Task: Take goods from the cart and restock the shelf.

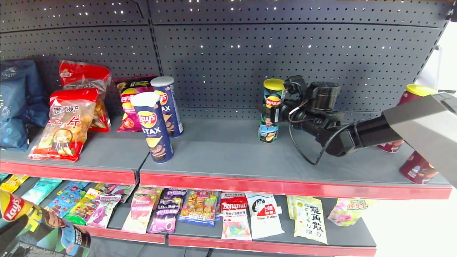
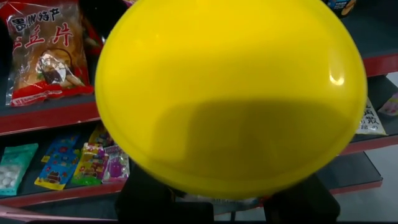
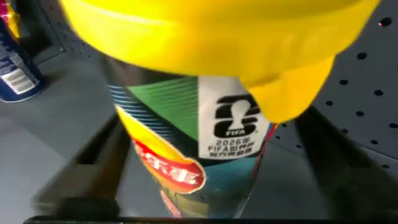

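A chip can with a yellow lid (image 1: 273,107) stands upright on the upper shelf board (image 1: 228,157), near the pegboard back. My right gripper (image 1: 270,115) comes in from the right and is closing on the can's middle. In the right wrist view the same can (image 3: 205,143) sits between the two dark fingers (image 3: 81,174). A second chip can (image 1: 39,228) lies tilted at the lower left, below the shelf's front, with my left gripper (image 1: 12,230) shut on it. Its yellow lid (image 2: 230,93) faces the left wrist camera.
Two tall blue chip cans (image 1: 153,125) stand left of centre, with red snack bags (image 1: 66,125) and blue bags (image 1: 14,103) further left. Dark red cans (image 1: 416,167) are at the far right. Several flat snack packets (image 1: 200,207) line the lower shelf. Bare board lies between the blue cans and the yellow-lidded can.
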You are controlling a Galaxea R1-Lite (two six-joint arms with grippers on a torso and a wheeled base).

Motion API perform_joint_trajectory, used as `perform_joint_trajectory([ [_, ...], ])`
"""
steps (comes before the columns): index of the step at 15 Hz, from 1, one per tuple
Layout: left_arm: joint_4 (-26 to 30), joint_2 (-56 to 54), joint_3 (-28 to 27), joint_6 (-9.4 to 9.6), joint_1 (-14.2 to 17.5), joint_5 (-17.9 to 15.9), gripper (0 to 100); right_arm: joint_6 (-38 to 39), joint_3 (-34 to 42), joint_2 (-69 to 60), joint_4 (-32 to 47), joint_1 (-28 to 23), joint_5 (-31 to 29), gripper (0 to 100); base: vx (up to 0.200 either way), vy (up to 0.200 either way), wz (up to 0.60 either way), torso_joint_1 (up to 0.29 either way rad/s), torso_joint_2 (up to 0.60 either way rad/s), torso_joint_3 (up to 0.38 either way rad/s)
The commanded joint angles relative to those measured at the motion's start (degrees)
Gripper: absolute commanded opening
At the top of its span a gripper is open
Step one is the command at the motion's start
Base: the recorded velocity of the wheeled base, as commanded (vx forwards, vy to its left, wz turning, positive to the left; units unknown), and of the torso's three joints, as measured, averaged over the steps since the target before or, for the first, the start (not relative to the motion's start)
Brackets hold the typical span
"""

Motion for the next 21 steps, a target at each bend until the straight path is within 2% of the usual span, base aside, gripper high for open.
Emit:
perform_joint_trajectory([
  [1,0.0,0.1,0.2,0.02,0.0,0.0,0,0.0,-0.1,-0.2,0.0,0.1,-0.3,0,0.0,0.0,0.0,0.0,0.0,0.0],
  [5,0.0,-0.3,1.0,-0.07,0.0,0.0,0,-0.3,3.0,-3.9,0.5,0.8,-2.0,0,0.0,0.0,0.0,0.0,0.0,0.0],
  [9,0.0,-0.3,0.7,-0.07,0.0,-0.1,0,-0.3,12.1,-11.6,0.4,3.9,-8.1,0,0.0,0.0,0.0,0.0,0.0,0.0],
  [11,0.0,-0.3,0.8,-0.07,0.0,-0.1,0,0.1,15.7,-14.7,-0.1,5.8,-11.9,0,0.0,0.0,0.0,0.0,0.0,0.0],
  [12,0.0,-0.3,0.8,-0.07,0.0,-0.1,0,0.1,15.7,-14.7,-0.1,5.8,-11.9,0,0.0,0.0,0.0,0.0,0.0,0.0],
  [14,-0.1,-0.3,0.6,-0.07,0.0,-0.1,0,1.2,18.7,-15.5,-3.7,7.6,-17.6,0,0.0,0.0,0.0,0.0,0.0,0.0],
  [17,0.0,-0.4,0.5,-0.16,0.0,0.0,0,1.5,25.9,-17.3,-8.2,10.0,-19.8,0,0.0,0.0,0.0,0.0,0.0,0.0],
  [21,-0.1,-0.4,0.6,-0.07,0.0,0.0,0,1.7,31.7,-17.2,-13.1,12.7,-23.0,0,0.0,0.0,0.0,0.0,0.0,0.0],
])
